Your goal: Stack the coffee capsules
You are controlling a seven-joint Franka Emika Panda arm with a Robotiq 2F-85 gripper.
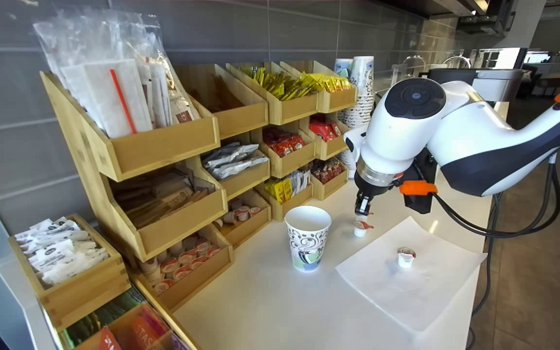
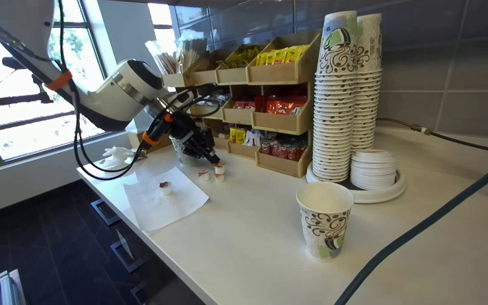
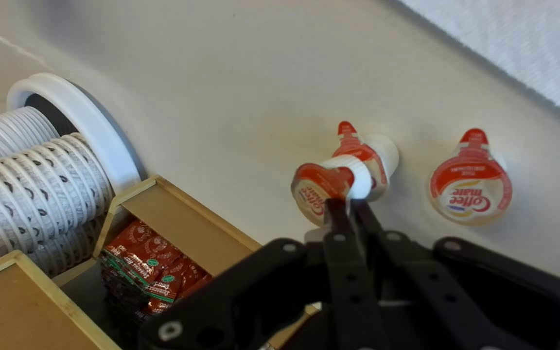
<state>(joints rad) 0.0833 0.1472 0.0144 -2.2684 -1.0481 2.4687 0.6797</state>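
Note:
My gripper (image 3: 348,202) has its fingertips nearly together on the lid edge of a coffee capsule (image 3: 320,183), which tilts in the wrist view. This upper capsule (image 2: 220,169) is right over a lower capsule (image 2: 219,178), which also shows behind it in the wrist view (image 3: 381,151). I cannot tell whether the upper one rests fully on it. Another capsule (image 3: 472,187) stands beside them, also in an exterior view (image 2: 203,175). A further capsule (image 1: 406,258) stands on the white paper (image 1: 382,291). In an exterior view the gripper (image 1: 362,210) partly hides the pair.
A paper cup (image 1: 308,238) stands near the gripper. Wooden bins (image 1: 183,277) with packets line the wall. Tall cup stacks (image 2: 335,123) and lids (image 2: 373,169) stand on a round tray (image 2: 390,192). Another cup (image 2: 325,228) stands on the counter (image 2: 244,237).

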